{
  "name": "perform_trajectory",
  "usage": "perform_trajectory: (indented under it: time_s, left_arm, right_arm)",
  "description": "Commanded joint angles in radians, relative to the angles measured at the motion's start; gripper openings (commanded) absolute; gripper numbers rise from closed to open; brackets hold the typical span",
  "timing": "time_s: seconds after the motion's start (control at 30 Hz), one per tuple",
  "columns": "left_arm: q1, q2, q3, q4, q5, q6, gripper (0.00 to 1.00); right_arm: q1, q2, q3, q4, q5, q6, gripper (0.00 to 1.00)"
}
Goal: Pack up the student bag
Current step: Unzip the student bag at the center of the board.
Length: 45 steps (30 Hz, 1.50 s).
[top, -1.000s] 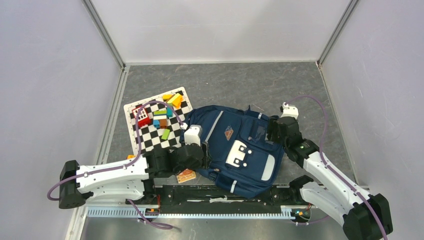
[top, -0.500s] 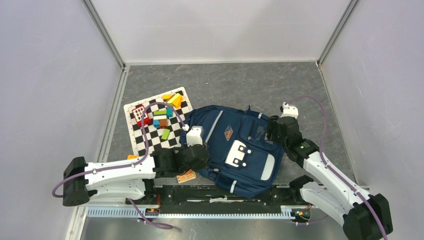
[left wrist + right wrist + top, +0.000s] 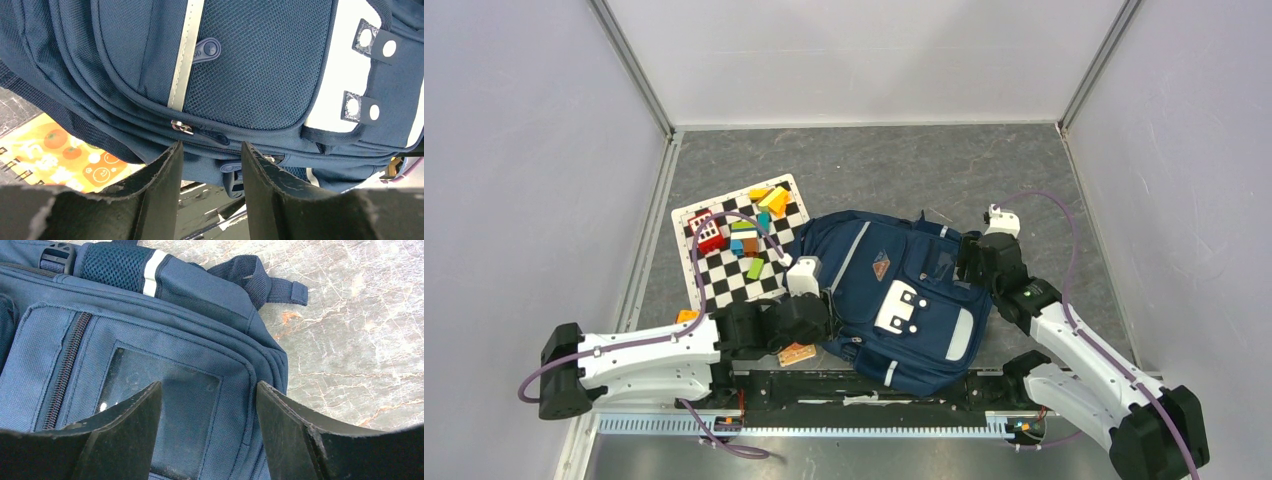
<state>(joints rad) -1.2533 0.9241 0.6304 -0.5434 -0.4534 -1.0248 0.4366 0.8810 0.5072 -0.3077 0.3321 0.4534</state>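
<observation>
Student bag (image 3: pixel 869 300) lying flat on grey table (image 3: pixel 874 170) between both arms, left gripper (image 3: pixel 210 146) jaws parted at its lower zip seam, nothing held, right gripper (image 3: pixel 207 385) jaws wide apart over its clear window pocket, orange notebook (image 3: pixel 55 160) at bag's edge.

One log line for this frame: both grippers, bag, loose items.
left gripper: open, at student bag zipper pull | right gripper: open, at bag's right edge | blocks: on checkered mat, unpacked
</observation>
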Motion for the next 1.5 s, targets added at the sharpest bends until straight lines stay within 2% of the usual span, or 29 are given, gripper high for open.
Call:
perform_trajectory:
  time_s: [0.0,0.4,0.7,0.9,1.17,1.27,1.47]
  left_arm:
    - [-0.005,-0.009,-0.002,0.059,-0.022,0.011,0.52]
    - [-0.004,0.083,0.022,0.058,-0.028,-0.023,0.43]
    - [-0.004,0.084,0.02,0.048,-0.141,-0.046,0.4]
    - [0.003,0.104,0.03,0.061,-0.16,-0.04,0.25]
    - [0.002,0.08,0.044,-0.035,-0.193,-0.081,0.02]
    - [0.003,0.054,0.036,-0.033,-0.197,-0.072,0.02]
    - [0.007,0.009,0.016,0.036,-0.153,0.044,0.02]
  right_arm:
    - [0.002,0.005,0.04,0.024,-0.017,0.014,0.73]
    - [0.002,-0.001,0.044,0.021,-0.024,0.017,0.73]
    - [0.002,-0.001,0.039,0.029,-0.035,0.018,0.73]
    - [0.002,-0.001,0.036,0.03,-0.039,0.014,0.74]
    - [0.002,-0.02,0.03,0.029,-0.037,-0.004,0.74]
    - [0.002,-0.033,0.033,0.039,-0.065,-0.051,0.75]
    - [0.014,-0.151,0.03,0.178,-0.269,-0.262,0.82]
